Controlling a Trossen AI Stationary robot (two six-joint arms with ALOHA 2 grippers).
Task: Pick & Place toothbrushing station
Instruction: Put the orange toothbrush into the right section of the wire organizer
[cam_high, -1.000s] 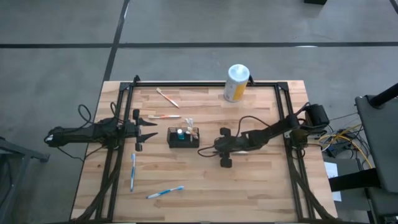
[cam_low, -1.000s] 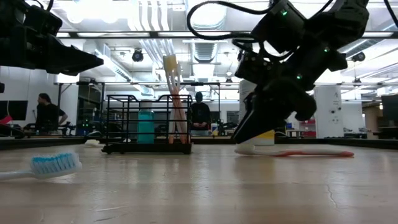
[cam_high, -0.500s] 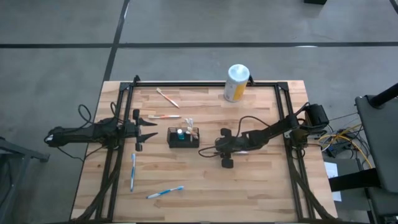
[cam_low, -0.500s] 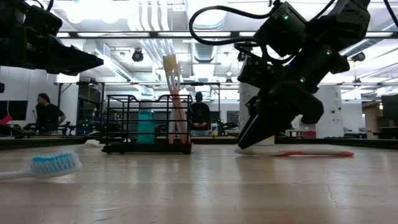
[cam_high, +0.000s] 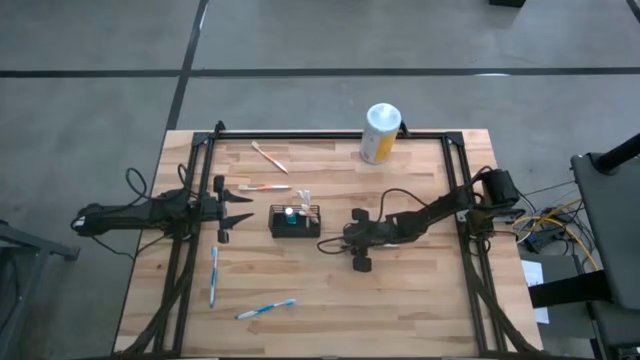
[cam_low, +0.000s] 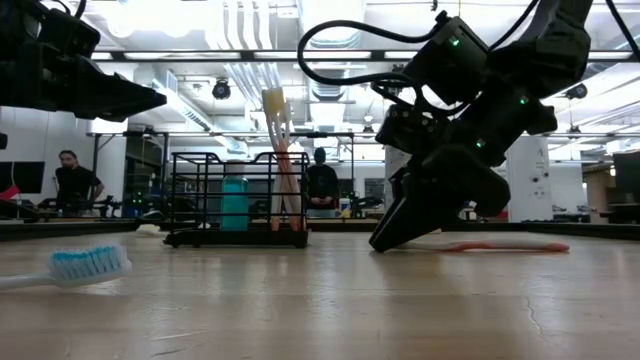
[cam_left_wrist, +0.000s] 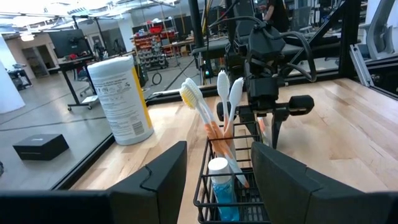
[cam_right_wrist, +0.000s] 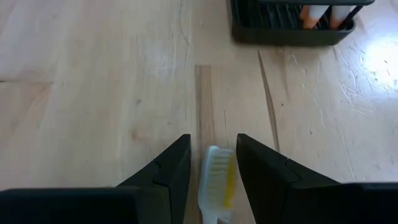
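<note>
The right pincer (cam_right_wrist: 211, 168) is low on the table (cam_high: 400, 300), fingers apart around a toothbrush (cam_right_wrist: 217, 180) without clamping it. The left pincer (cam_high: 247, 207) hangs open and empty beside the basket (cam_high: 295, 221).

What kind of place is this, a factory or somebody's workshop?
It looks like a robotics lab or workshop in a large open industrial hall. Two robot arms work at a wooden table on a concrete floor, with ceiling ducts overhead, and people at workbenches beyond.

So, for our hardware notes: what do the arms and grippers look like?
Both arms are dark, jointed and slim. The left gripper and right gripper have two black angular fingers. Black cables loop over the right arm, which shows small green lights in the low view.
</note>
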